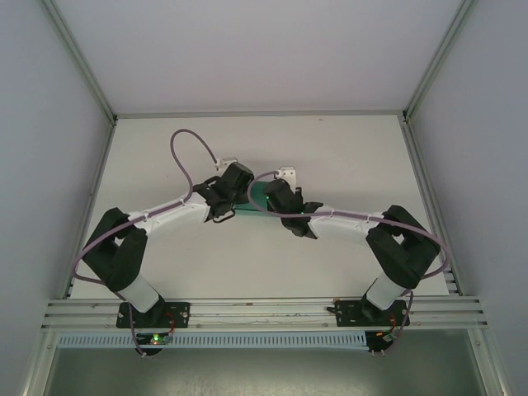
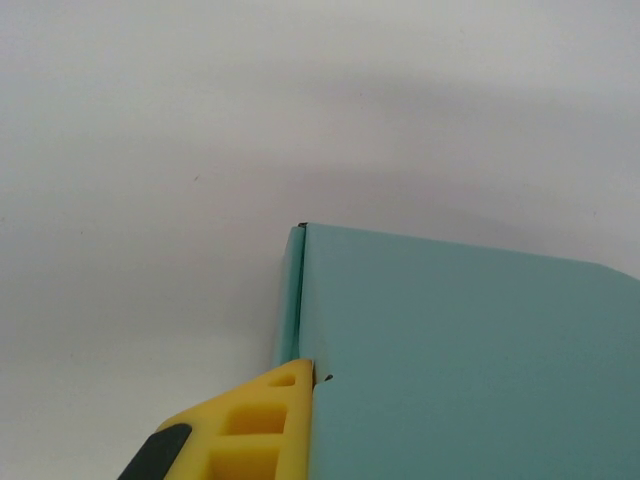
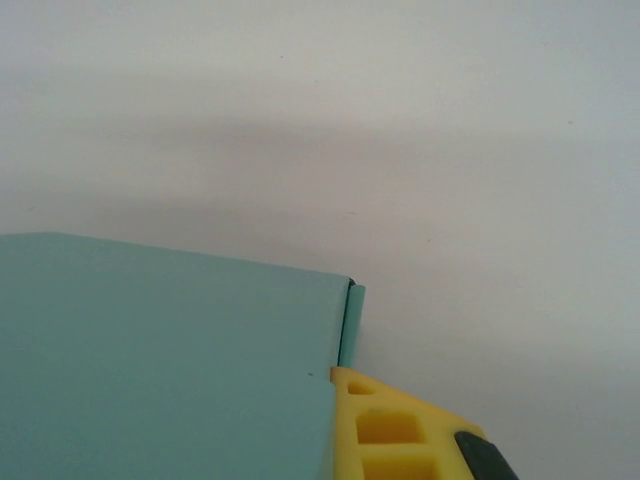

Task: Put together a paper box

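While the paper box (image 1: 258, 198) lies at the middle of the table (image 1: 165, 148) between both arms, the left gripper (image 1: 238, 195) is set at its left edge. One yellow finger (image 2: 262, 432) is seen touching the teal card, but the width of the claw cannot be told. The same is found at the right gripper (image 1: 271, 198). If one side is pushed harder, the thin card may be buckled or the box slid sideways.

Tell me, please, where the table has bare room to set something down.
Crowded: the left gripper and right gripper meet at the paper box mid-table. Bare table runs from them to the back wall, and another patch lies between the forearms and the front rail.
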You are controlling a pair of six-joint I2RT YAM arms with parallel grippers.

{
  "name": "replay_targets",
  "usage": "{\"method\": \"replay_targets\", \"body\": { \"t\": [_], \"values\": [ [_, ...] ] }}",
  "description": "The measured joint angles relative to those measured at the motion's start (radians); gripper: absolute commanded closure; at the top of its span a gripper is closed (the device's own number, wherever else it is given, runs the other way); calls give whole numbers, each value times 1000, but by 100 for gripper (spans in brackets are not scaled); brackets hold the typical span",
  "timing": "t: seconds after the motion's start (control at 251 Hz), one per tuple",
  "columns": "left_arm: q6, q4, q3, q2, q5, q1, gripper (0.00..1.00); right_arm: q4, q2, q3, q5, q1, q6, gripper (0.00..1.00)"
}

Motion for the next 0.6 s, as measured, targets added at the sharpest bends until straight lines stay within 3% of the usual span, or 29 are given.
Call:
{"method": "replay_targets", "body": {
  "t": [0.363,0.423,0.531,0.603],
  "values": [
    [-7,-119,-92,-72,46,-33,48,16,-2,-41,116,70,-7,97],
    [-8,-138,-93,-118,58,-41,36,16,-2,-41,122,76,-8,96],
    [-11,-171,-97,-219,79,-48,1,16,-2,-46,134,83,-8,96],
    [-24,-202,-96,-290,83,-50,0,29,-2,-56,138,87,-8,94]
  ]
}}
